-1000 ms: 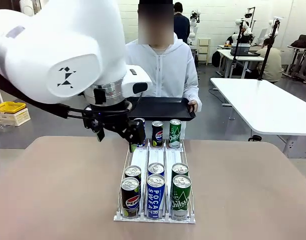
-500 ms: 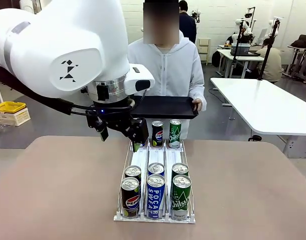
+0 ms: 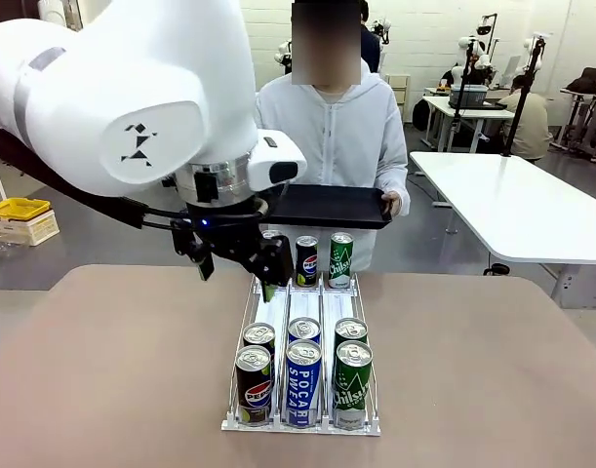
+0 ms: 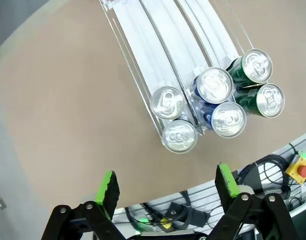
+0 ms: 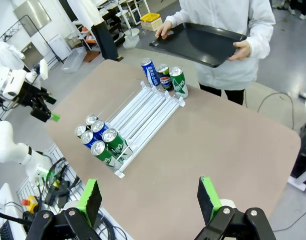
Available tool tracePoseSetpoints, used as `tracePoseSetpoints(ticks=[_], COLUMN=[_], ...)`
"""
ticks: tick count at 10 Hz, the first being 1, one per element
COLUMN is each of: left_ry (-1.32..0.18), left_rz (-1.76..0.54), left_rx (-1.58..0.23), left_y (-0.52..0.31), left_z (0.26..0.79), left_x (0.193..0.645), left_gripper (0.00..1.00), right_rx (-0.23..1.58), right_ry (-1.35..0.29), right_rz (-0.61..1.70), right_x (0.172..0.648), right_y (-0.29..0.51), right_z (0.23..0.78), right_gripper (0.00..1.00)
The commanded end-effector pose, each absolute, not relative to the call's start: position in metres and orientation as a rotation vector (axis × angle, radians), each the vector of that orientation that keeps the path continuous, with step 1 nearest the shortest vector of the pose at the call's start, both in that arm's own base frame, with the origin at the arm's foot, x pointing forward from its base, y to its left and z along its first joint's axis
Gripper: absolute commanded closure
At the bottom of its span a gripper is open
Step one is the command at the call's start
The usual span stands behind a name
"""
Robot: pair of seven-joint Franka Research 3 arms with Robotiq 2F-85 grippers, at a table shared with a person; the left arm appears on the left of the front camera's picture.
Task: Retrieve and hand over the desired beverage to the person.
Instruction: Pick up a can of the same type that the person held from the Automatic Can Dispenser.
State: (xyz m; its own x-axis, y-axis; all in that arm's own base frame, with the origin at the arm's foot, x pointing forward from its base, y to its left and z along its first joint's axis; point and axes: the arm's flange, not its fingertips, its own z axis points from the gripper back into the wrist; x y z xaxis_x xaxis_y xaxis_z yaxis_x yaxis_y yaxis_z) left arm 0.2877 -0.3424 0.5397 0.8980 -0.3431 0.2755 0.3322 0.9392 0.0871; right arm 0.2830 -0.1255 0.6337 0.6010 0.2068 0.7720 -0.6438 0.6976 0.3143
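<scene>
Shifted since a second ago: the left arm's wrist has been carried slightly toward picture right in the front view, and the person (image 3: 327, 136) has stepped the same way with the black tray (image 3: 327, 207) held out.

Left gripper (image 4: 167, 186): jaws spread fully, nothing held. Right gripper (image 5: 148, 197): also spread and empty, hung high and well back from the rack (image 3: 278, 307).

Beverages: six near cans (image 4: 213, 85) are stood upright in two rows at the robot's end of the rack, three far cans (image 3: 306, 259) at the person's end. Which drink is wanted cannot be told.

Key relation: the near cans are seen ahead of and below the left fingers, lids up, long axes vertical. The left gripper is judged much the nearer. A descent would be needed, with the jaws set across one can's body clear of its touching neighbours.

Surface: matte brown table (image 3: 112, 370), bare around the rack. Room: open lab floor, white tables behind.
</scene>
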Motion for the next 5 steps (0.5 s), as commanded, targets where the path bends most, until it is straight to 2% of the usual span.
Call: tracePoseSetpoints(ticks=[1, 3, 5], left_ry=[-0.259, -0.219, -0.24], left_rz=[-0.19, -0.002, 0.053], left_rx=[0.031, 0.019, -0.059], left_y=[-0.372, -0.389, -0.396], left_z=[0.528, 0.513, 0.496], left_x=[0.275, 0.276, 0.279], left_gripper=[0.0, 0.0, 0.0], right_rx=[0.648, 0.648, 0.648], right_ry=[-0.793, -0.793, -0.793], right_rz=[0.548, 0.548, 0.548], right_x=[0.285, 0.285, 0.285], right_y=[-0.126, -0.126, -0.126], right_z=[0.636, 0.636, 0.636], right_gripper=[0.0, 0.0, 0.0])
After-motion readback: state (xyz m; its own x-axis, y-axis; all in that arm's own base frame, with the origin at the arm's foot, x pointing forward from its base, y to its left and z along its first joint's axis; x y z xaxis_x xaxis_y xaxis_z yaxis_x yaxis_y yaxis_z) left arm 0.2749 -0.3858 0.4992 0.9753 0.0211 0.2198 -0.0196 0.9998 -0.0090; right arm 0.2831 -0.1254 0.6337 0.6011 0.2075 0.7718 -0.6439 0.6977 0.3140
